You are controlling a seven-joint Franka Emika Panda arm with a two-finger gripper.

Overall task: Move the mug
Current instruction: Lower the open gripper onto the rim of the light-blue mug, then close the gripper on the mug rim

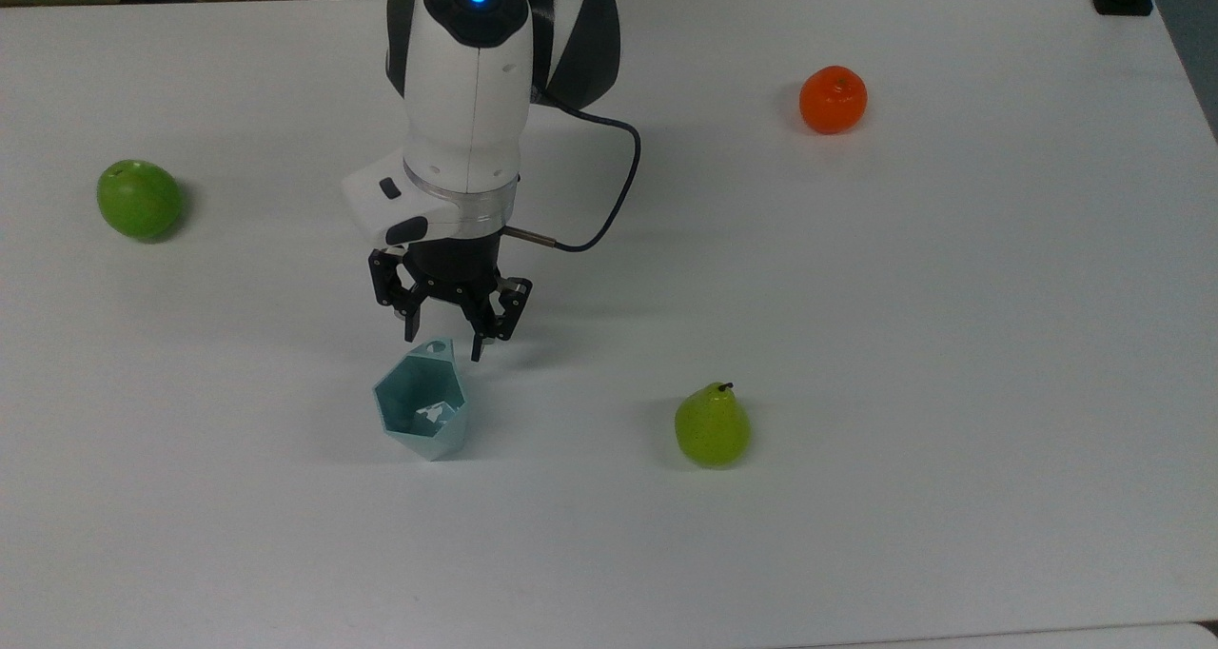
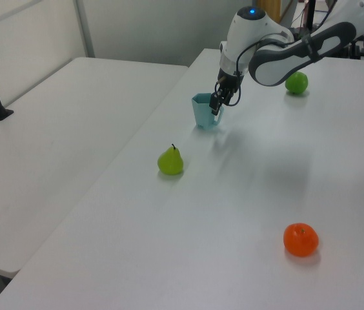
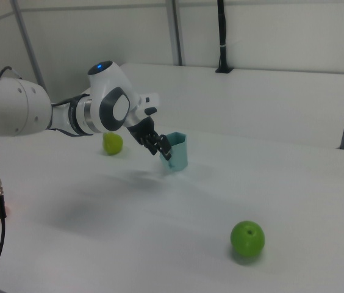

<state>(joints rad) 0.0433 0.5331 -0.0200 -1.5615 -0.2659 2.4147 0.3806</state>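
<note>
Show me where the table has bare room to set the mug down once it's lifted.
Widest bare stretch: between the pear and the orange, out to the top view's right edge of the table. The strip below the mug is bare too. Crowded: around the gripper at the mug's handle.

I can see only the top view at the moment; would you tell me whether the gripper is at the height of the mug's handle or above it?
Observer: In the left view the gripper has its fingertips below the rim of the mug, level with the handle.
Operator: Thank you. Is the mug standing straight?
Observer: Yes. The left view shows it from the side, upright on the table with its rim level.
</note>
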